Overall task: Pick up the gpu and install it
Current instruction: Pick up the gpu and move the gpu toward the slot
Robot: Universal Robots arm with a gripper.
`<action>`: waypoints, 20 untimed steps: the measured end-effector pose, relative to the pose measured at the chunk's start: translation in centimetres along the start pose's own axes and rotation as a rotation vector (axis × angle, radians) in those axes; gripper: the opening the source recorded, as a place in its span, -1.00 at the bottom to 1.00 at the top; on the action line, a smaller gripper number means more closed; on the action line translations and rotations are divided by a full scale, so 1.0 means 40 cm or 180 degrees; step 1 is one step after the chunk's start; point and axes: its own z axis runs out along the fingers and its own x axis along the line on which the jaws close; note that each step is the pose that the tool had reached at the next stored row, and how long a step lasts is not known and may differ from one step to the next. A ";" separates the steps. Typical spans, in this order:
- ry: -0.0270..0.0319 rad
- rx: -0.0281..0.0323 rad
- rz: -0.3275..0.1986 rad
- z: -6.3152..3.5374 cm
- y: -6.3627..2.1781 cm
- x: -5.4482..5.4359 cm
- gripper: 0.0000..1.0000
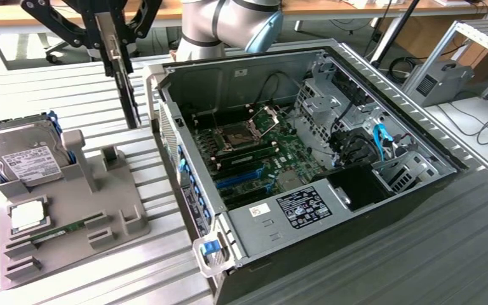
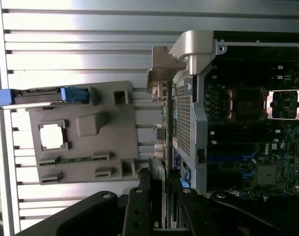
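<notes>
- The gripper (image 1: 112, 46) (image 2: 164, 179) hangs above the slatted metal surface (image 1: 74, 95), at the exterior view's left of the open computer case (image 1: 312, 159).
- Its black fingers (image 2: 142, 196) stand narrow, clamped on the two flat faces of the gpu (image 1: 129, 95) (image 2: 165, 128).
- The gpu hangs upright and edge-on from the fingers, its lower end pointing down toward the surface.
- It sits between the grey holder (image 1: 117, 210) and the case, just beside the case's outer wall and outside it.
- In the wrist view the card's silver bracket (image 2: 162, 69) is at the end farthest from the fingers, close to the case's corner.
- Whether the bracket touches the case, I cannot tell.
- The case lies open with its motherboard (image 1: 269, 152) facing up; blue slots (image 1: 242, 178) show on the board.
- The grey holder lies flat on the surface, well apart from the card's lower end.
- A silver hard drive (image 1: 23, 159) with a white label leans in the holder's far end.
- A square processor chip (image 1: 28, 216) sits in a recess of the holder, and a narrow green memory stick (image 1: 61, 229) lies in a groove beside it.
</notes>
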 end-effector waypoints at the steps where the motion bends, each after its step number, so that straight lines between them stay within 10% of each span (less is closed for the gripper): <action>1: 0.0000 0.0000 0.0000 0.000 0.000 -0.001 -0.48; 20: 0.0000 0.0000 0.0000 0.009 0.000 -0.017 -0.48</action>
